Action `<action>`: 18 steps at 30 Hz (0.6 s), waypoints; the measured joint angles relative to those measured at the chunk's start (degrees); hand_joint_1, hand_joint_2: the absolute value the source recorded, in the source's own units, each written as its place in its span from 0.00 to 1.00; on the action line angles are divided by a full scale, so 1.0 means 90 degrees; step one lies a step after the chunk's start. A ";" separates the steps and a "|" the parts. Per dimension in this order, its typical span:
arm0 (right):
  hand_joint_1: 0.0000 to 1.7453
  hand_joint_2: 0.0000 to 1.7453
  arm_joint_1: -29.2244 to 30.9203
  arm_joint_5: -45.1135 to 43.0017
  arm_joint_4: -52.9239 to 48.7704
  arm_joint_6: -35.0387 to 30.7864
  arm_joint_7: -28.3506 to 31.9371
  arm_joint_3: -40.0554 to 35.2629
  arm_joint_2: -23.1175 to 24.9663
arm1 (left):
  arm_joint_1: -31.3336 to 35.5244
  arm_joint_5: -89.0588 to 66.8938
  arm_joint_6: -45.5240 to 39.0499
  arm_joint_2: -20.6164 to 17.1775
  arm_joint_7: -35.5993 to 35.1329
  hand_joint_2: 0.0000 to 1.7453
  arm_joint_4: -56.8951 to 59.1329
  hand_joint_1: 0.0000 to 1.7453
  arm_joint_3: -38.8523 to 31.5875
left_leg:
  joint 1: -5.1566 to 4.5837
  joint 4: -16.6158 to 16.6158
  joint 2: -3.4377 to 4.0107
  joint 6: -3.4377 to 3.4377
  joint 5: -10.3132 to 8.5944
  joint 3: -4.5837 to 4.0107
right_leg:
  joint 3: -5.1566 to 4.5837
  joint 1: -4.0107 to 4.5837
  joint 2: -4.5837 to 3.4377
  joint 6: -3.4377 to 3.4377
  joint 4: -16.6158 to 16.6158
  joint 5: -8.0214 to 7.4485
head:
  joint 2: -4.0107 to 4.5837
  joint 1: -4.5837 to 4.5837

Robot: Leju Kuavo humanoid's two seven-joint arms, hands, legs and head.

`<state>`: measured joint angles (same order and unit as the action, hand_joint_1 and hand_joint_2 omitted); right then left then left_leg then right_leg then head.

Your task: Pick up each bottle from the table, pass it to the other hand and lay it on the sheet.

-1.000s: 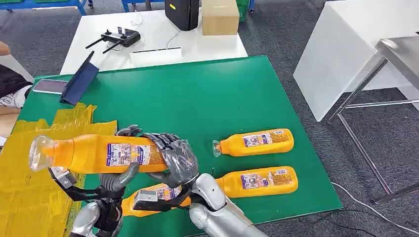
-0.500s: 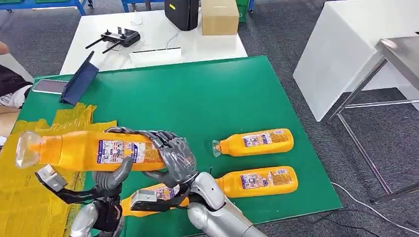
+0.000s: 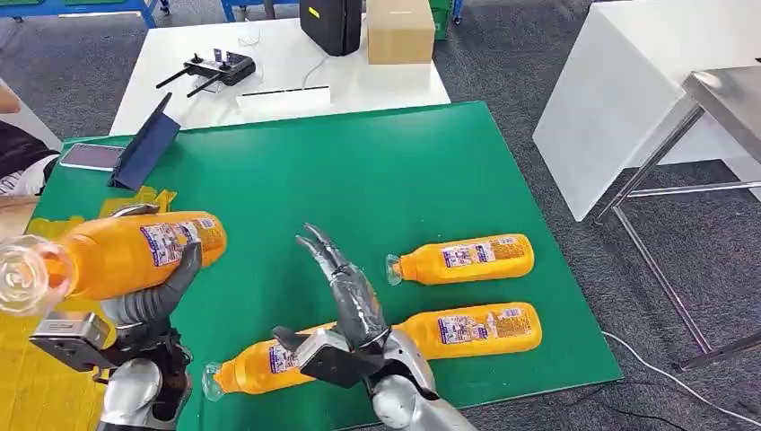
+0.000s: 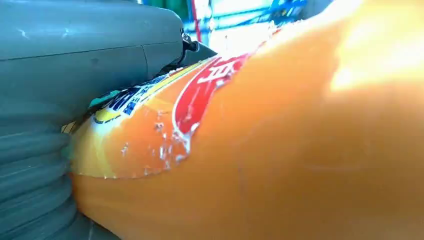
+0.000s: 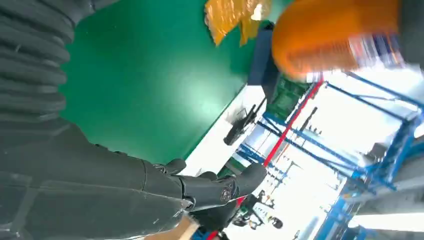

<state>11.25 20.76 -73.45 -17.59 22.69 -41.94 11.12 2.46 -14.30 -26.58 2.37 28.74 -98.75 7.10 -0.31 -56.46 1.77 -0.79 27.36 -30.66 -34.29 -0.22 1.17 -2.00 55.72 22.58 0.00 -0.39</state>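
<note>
Held bottle (image 3: 126,254): orange, clear cap end, label toward its base. My left hand (image 3: 148,301) grips it, fingers wrapped round the body; it hangs above the table's left edge, over the sheet (image 3: 36,377), cap end pointing left. The left wrist view has its orange side and red-and-blue label pressed against my thumb.

My right hand (image 3: 345,292): holds nothing, fingers spread and pointing up over the green table (image 3: 359,180), well apart from the held bottle.

Near bottle (image 3: 260,364): lying on the green surface at the near edge, cap end left, partly hidden behind my right wrist.

Second bottle (image 3: 471,325): lying to the right of my right arm, base to the right.

Third bottle (image 3: 462,259): lying just beyond the second, roughly parallel to it, clear cap left.

All the bottles show orange through their walls; I cannot tell how full they are.

Sheet: crumpled yellow, at the table's left end.

Also present: tablet (image 3: 144,144) and phone (image 3: 90,155) at the far left corner; white table (image 3: 287,72) beyond with a remote (image 3: 215,67) and a cardboard box (image 3: 399,31).
</note>
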 measured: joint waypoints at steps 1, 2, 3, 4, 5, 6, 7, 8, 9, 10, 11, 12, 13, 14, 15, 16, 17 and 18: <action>0.00 0.00 -0.0075 -0.0046 -0.0175 0.0048 0.0000 0.0082 -0.0062 | 0.0004 -0.0139 -0.0070 -0.0032 -0.0034 1.00 0.0002 1.00 -0.0060 | 0.0000 0.0000 0.0000 0.0000 0.0000 0.0000 | 0.0000 0.0000 0.0000 0.0000 0.0000 0.0000 | 0.0000 0.0000; 0.00 0.00 -0.0143 -0.0092 -0.0315 0.0087 0.0005 0.0153 -0.0114 | 0.0007 -0.0255 -0.0131 -0.0061 -0.0053 1.00 0.0000 1.00 -0.0107 | 0.0000 0.0000 0.0000 0.0000 0.0000 0.0000 | 0.0000 0.0000 0.0000 0.0000 0.0000 0.0000 | 0.0000 0.0002; 0.00 0.00 -0.0204 -0.0124 -0.0468 0.0119 0.0020 0.0226 -0.0167 | 0.0011 -0.0374 -0.0201 -0.0086 -0.0065 1.00 0.0002 1.00 -0.0158 | 0.0000 0.0000 0.0000 0.0000 0.0000 0.0000 | 0.0000 0.0000 0.0000 0.0000 0.0000 0.0000 | 0.0000 0.0000; 0.00 0.00 -0.0254 -0.0143 -0.0575 0.0158 0.0032 0.0274 -0.0209 | 0.0016 -0.0468 -0.0245 -0.0107 -0.0073 1.00 0.0002 1.00 -0.0201 | 0.0000 0.0000 0.0000 0.0000 0.0000 0.0000 | 0.0000 0.0000 0.0000 0.0000 0.0000 0.0000 | 0.0000 0.0000; 0.00 0.00 -0.0292 -0.0150 -0.0680 0.0175 0.0036 0.0320 -0.0248 | 0.0021 -0.0510 -0.0279 -0.0124 -0.0078 1.00 0.0002 1.00 -0.0233 | 0.0000 0.0000 0.0001 0.0000 0.0000 0.0001 | 0.0000 0.0000 0.0000 0.0000 0.0000 0.0000 | -0.0002 0.0000; 0.00 0.00 -0.0328 -0.0155 -0.0764 0.0182 0.0044 0.0352 -0.0277 | 0.0024 -0.0619 -0.0328 -0.0141 -0.0097 1.00 0.0002 1.00 -0.0250 | 0.0000 0.0000 0.0001 0.0000 0.0000 0.0001 | 0.0000 0.0001 0.0000 0.0000 0.0000 0.0000 | 0.0000 0.0002; 0.00 0.00 -0.0361 -0.0170 -0.0830 0.0187 0.0056 0.0393 -0.0299 | 0.0027 -0.0785 -0.0408 -0.0154 -0.0151 1.00 0.0002 1.00 -0.0274 | 0.0000 0.0000 0.0000 0.0000 0.0000 0.0001 | 0.0000 0.0001 0.0000 0.0000 0.0000 0.0000 | 0.0000 0.0000; 0.00 0.00 -0.0398 -0.0177 -0.0895 0.0189 0.0077 0.0436 -0.0315 | 0.0030 -0.1051 -0.0506 -0.0168 -0.0227 1.00 0.0002 1.00 -0.0294 | 0.0000 0.0000 0.0000 0.0000 0.0000 0.0001 | 0.0000 0.0001 0.0000 0.0000 0.0000 0.0000 | 0.0000 0.0002; 0.00 0.00 -0.0430 -0.0194 -0.0970 0.0194 0.0107 0.0492 -0.0337 | 0.0034 -0.1528 -0.0659 -0.0199 -0.0360 1.00 0.0005 1.00 -0.0313 | 0.0001 0.0000 0.0000 0.0000 0.0000 0.0001 | 0.0000 0.0001 0.0000 0.0000 0.0000 0.0000 | 0.0000 0.0000; 0.00 0.00 -0.0460 -0.0201 -0.1039 0.0221 0.0139 0.0539 -0.0352 | 0.0046 -0.2152 -0.0829 -0.0248 -0.0559 1.00 0.0017 1.00 -0.0337 | 0.0001 0.0000 0.0000 0.0000 0.0000 0.0001 | 0.0000 0.0001 0.0000 0.0000 0.0000 0.0000 | -0.0002 0.0002; 0.00 0.00 -0.0476 -0.0211 -0.1113 0.0235 0.0150 0.0597 -0.0376 | 0.0063 -0.2983 -0.0999 -0.0301 -0.0819 1.00 0.0058 1.00 -0.0366 | 0.0001 0.0000 0.0000 0.0000 0.0000 0.0001 | 0.0000 0.0001 0.0000 0.0000 0.0000 0.0000 | 0.0000 0.0000; 0.00 0.00 -0.0488 -0.0211 -0.1165 0.0267 0.0160 0.0634 -0.0393 | 0.0082 -0.3746 -0.1115 -0.0341 -0.1072 1.00 0.0112 1.00 -0.0401 | 0.0001 0.0000 0.0001 0.0000 0.0000 0.0002 | 0.0000 0.0000 -0.0001 0.0000 0.0001 0.0000 | 0.0000 0.0000; 0.00 0.00 -0.0504 -0.0209 -0.1233 0.0301 0.0175 0.0677 -0.0415 | 0.0108 -0.4812 -0.1207 -0.0413 -0.1449 1.00 0.0228 1.00 -0.0446 | 0.0001 0.0000 0.0002 0.0000 0.0000 0.0003 | 0.0001 0.0000 -0.0001 0.0000 0.0000 0.0000 | -0.0002 0.0000; 0.00 0.00 -0.0520 -0.0209 -0.1299 0.0318 0.0189 0.0714 -0.0430 | 0.0134 -0.5615 -0.1180 -0.0492 -0.1876 1.00 0.0348 1.00 -0.0476 | 0.0000 0.0000 0.0002 0.0000 0.0000 0.0004 | 0.0001 0.0000 -0.0001 0.0000 0.0000 0.0000 | -0.0002 0.0000; 0.00 0.00 -0.0538 -0.0196 -0.1357 0.0337 0.0194 0.0745 -0.0444 | 0.0178 -0.6309 -0.1051 -0.0599 -0.2250 1.00 0.0503 1.00 -0.0488 | 0.0000 0.0000 0.0002 0.0001 -0.0001 0.0005 | 0.0001 0.0001 -0.0001 0.0000 0.0001 0.0000 | 0.0000 0.0002; 0.00 0.00 -0.0551 -0.0165 -0.1420 0.0347 0.0197 0.0774 -0.0461 | 0.0235 -0.6904 -0.0854 -0.0744 -0.2600 1.00 0.0715 1.00 -0.0485 | 0.0001 0.0000 0.0001 0.0001 -0.0001 0.0005 | 0.0001 0.0001 -0.0001 0.0000 0.0001 0.0000 | 0.0000 -0.0002; 0.00 0.00 -0.0561 -0.0128 -0.1481 0.0357 0.0197 0.0801 -0.0471 | 0.0287 -0.7323 -0.0701 -0.0902 -0.2883 1.00 0.0970 1.00 -0.0485 | 0.0001 0.0000 0.0005 0.0001 -0.0002 0.0005 | 0.0000 0.0002 -0.0003 0.0001 0.0002 -0.0001 | 0.0000 0.0002; 0.00 0.00 -0.0573 -0.0106 -0.1529 0.0364 0.0192 0.0820 -0.0478 | 0.0327 -0.7488 -0.0622 -0.1027 -0.3062 1.00 0.1194 1.00 -0.0485 | 0.0002 0.0000 0.0011 0.0002 -0.0002 0.0007 | -0.0001 0.0003 -0.0005 0.0001 0.0002 -0.0001 | 0.0000 0.0005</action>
<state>6.09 19.80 -87.21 -14.32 24.41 -34.56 6.82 5.40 -81.70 -32.18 -6.88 1.19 -88.00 2.73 -0.29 -56.46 1.87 -0.78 27.35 -30.59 -34.30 -0.20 1.12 -1.99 55.74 22.57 0.00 -0.35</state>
